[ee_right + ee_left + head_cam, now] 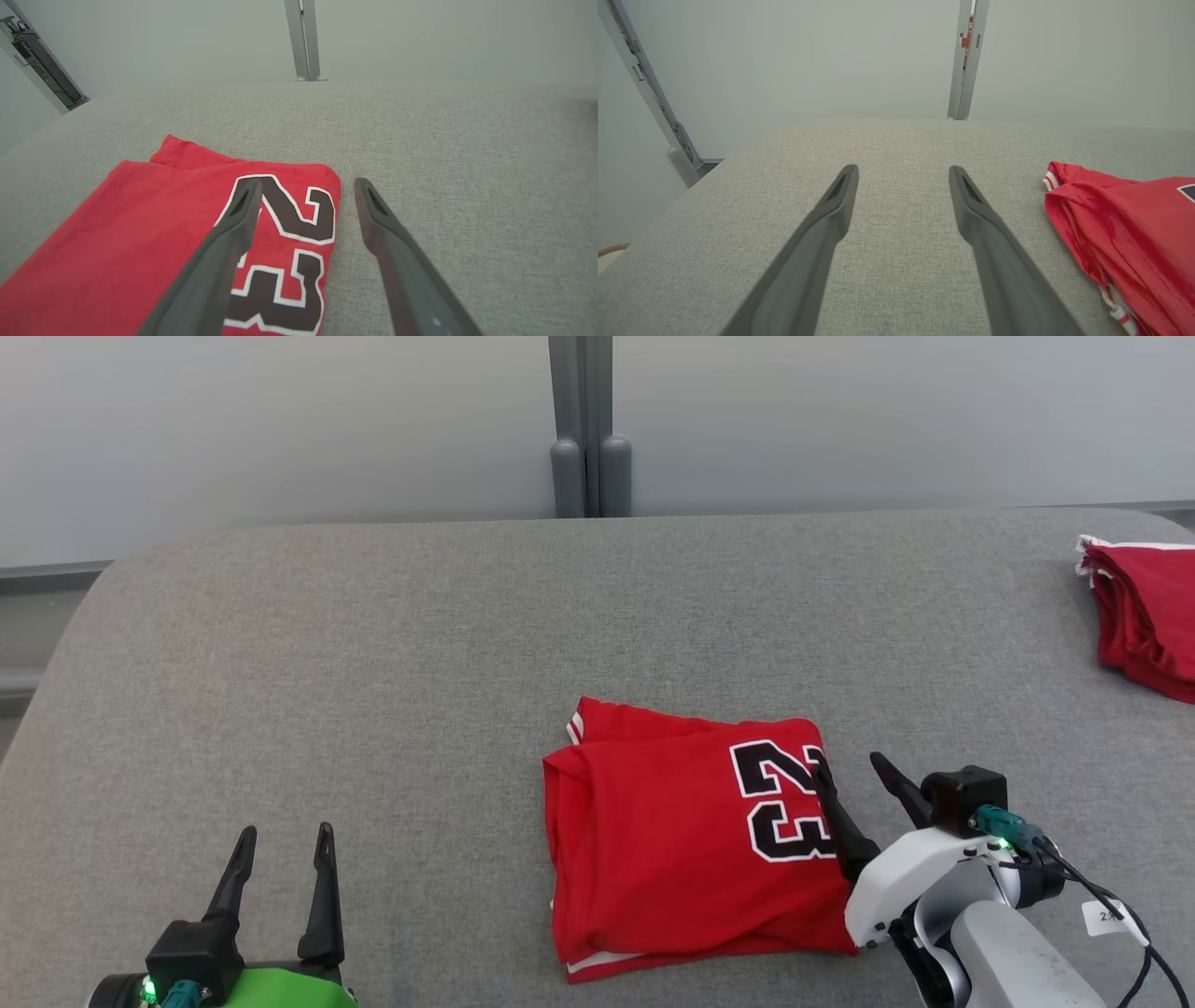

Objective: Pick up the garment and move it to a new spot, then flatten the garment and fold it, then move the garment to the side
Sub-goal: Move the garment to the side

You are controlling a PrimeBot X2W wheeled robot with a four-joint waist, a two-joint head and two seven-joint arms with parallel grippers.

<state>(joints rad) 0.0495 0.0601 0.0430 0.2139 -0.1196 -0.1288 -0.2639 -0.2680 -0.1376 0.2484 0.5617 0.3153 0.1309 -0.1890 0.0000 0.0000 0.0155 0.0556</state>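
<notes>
Head view: the folded red jersey (672, 840) with black numeral 23 lay centre-right on the grey fabric-covered bench (373, 663).

Left wrist view: the left end effector (903, 170) stood open and empty, apart from it.

Right wrist view: the right end effector (306, 184) stood open, straddling the jersey's edge. Closing there could catch only the top layers, unfolding it.

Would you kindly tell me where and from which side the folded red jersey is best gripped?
Grip the red jersey at its right edge beside the 23, coming from the right: that edge looks like a closed fold gathering the layers, and the open right gripper stands astride it.
</notes>
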